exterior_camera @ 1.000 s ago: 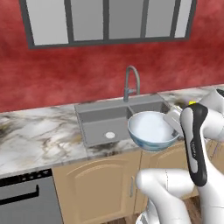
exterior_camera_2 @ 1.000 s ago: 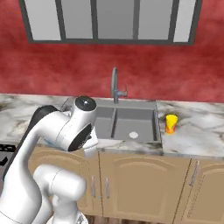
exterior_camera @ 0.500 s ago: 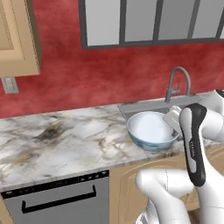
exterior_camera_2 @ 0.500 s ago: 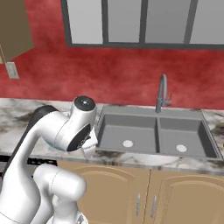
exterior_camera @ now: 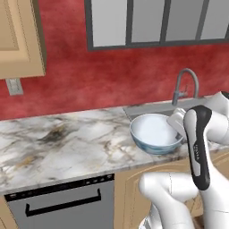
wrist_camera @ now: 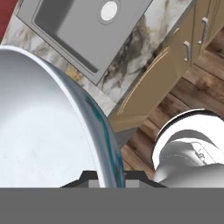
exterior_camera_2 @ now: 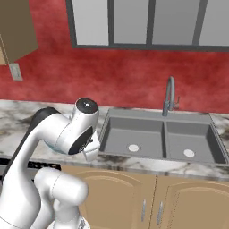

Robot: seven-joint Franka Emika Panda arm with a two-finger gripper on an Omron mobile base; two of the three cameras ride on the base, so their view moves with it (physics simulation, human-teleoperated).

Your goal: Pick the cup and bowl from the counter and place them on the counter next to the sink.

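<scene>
The gripper (wrist_camera: 107, 175) is closed on the rim of the pale blue-grey bowl (exterior_camera: 155, 133), carrying it upright above the near edge of the marble counter (exterior_camera: 67, 141), just left of the sink (exterior_camera_2: 159, 136) and its gooseneck faucet (exterior_camera_2: 168, 95)

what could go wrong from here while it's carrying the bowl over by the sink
1. The gripper pinches the bowl only by its thin rim, so a jolt could let it tilt or slip out.
2. The bowl hangs over the front edge of the counter beside the sink; released here, it might tip toward the wood floor seen below in the hand view.
3. Lowered too far right, it could land in the basin, not on the marble.
</scene>
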